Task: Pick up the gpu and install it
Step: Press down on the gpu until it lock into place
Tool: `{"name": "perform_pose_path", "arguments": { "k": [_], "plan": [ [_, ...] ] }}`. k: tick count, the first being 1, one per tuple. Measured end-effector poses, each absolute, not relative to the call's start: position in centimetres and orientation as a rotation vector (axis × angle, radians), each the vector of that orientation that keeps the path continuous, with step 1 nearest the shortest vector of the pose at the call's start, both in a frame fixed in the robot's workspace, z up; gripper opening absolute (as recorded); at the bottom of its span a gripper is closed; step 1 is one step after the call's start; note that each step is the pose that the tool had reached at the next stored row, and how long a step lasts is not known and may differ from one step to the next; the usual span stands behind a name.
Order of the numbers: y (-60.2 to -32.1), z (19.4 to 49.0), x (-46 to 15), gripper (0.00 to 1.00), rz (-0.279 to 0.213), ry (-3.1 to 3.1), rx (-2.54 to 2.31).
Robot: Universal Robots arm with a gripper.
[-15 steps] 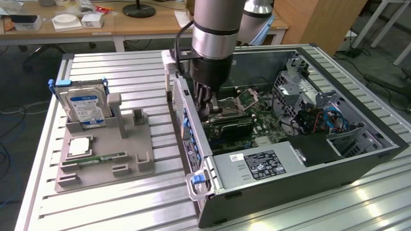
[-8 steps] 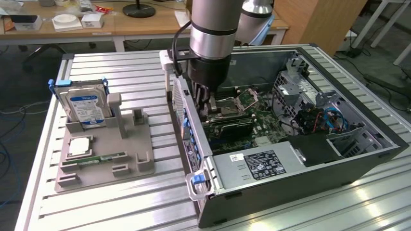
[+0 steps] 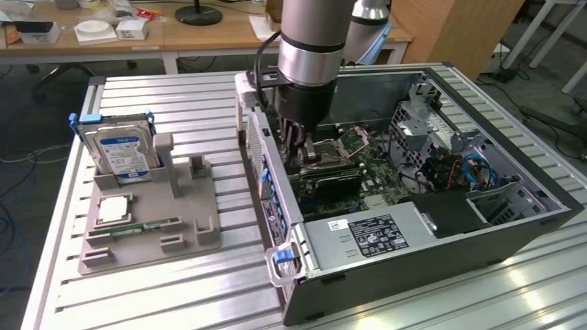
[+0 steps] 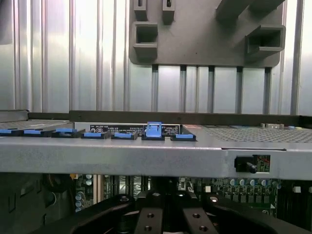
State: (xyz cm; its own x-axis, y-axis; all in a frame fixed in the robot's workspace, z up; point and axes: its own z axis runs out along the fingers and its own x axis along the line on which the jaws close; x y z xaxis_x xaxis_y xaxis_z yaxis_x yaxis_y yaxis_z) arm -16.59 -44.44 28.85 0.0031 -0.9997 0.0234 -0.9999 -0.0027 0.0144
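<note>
The ribbed metal worktop (image 3: 183, 289) carries an open computer case (image 3: 513, 227) lying on its side and, at the exterior view's left, a grey parts holder (image 3: 151, 237) with a hard drive (image 3: 119, 151) standing in it. The arm reaches down into the case, its tool (image 3: 310, 162) closed narrow just above the gpu (image 3: 332, 180). The dark card sits edge-down on the motherboard (image 3: 385, 182), its long axis running across the case. Whether the fingers actually pinch the card's top edge is hard to make out.
</note>
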Motion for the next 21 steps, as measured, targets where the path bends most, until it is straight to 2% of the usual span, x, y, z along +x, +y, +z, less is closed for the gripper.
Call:
{"name": "perform_pose_path", "arguments": {
  "k": [9, 21],
  "plan": [
    [-44.4, 30.4, -16.5, 0.10, 0.013, -2.197, 2.205],
    [-44.4, 30.5, -17.6, 0.10, 0.025, -2.195, 2.207]
  ]
}}
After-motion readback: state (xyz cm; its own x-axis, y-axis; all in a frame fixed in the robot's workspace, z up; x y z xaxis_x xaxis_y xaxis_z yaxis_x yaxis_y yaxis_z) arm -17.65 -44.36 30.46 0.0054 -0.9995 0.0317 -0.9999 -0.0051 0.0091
